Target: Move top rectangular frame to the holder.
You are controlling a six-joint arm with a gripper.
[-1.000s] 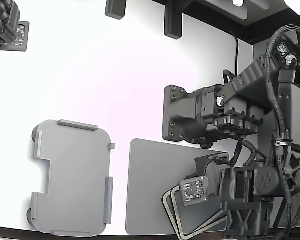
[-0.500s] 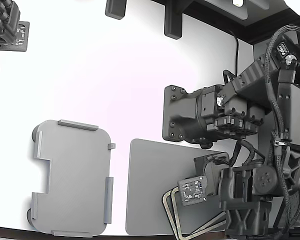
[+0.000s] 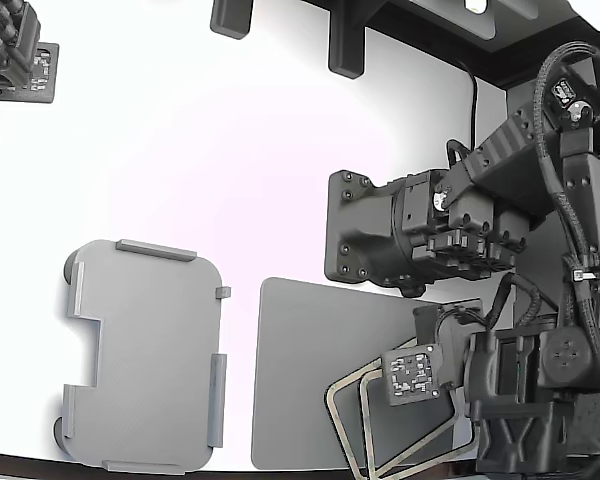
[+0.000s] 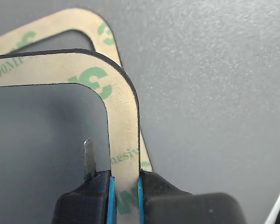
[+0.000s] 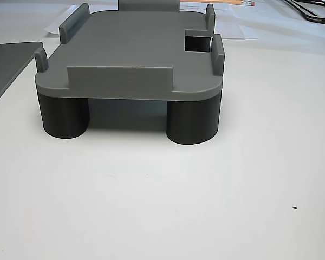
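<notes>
The top rectangular frame [image 4: 123, 116], beige with green print, is pinched on one side strip between the blue pads [image 4: 111, 196] of my gripper [image 4: 125, 186]. Its corner sits raised over the look-alike lower frame [image 4: 46, 28], which lies on the dark grey mat [image 4: 214, 93]. In the exterior view the top frame [image 3: 342, 385] hangs under my wrist [image 3: 430, 400] at the mat's near right part; the fingertips are hidden there. The light grey holder [image 3: 140, 350] lies at the exterior view's left, with nothing on it. The other view shows the holder [image 5: 130, 59] standing on dark round legs.
The dark grey mat [image 3: 310, 370] lies between holder and arm. A black arm body [image 3: 380, 230] reaches over the mat's far edge. A second arm [image 3: 10, 50] is at the far left. Black mounts [image 3: 345, 40] stand at the back. A thin metal tip [image 4: 87, 158] sticks out beside one finger.
My wrist has moved toward the exterior view's right. The top frame has come with it, shifting and tilting away from the lower frame. The holder has not moved.
</notes>
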